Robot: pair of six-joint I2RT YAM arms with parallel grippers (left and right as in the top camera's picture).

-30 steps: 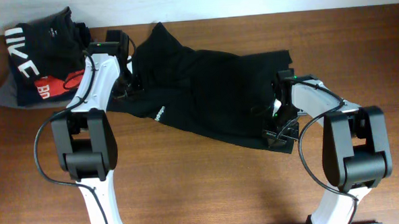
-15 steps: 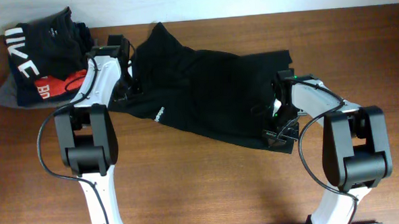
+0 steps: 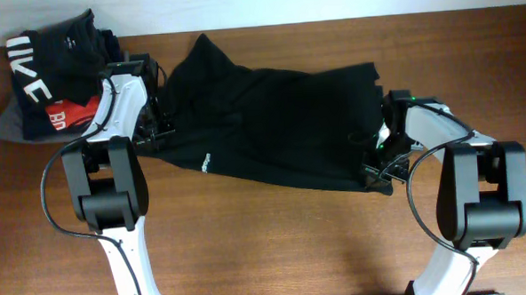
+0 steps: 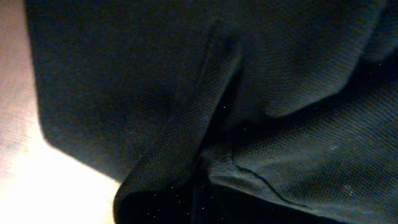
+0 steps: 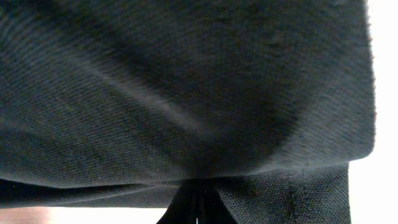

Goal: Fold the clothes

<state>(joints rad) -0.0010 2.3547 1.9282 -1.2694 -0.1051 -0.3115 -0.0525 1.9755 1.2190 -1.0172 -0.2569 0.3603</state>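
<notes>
Garment [image 3: 280, 120] black, spread across table [image 3: 276, 245]; left jaws, right jaws each clenched on its fabric.

I see a pile at the far left of the wooden table [image 3: 276, 245]: a folded dark garment with big white block letters [image 3: 50, 59], with a red garment [image 3: 76, 111] and a grey garment [image 3: 6, 125] showing at its near edge.

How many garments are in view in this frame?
4: the black garment spread in the middle, and three stacked at the top left, a dark lettered one, a red one, a grey one. More may be hidden under them.
</notes>
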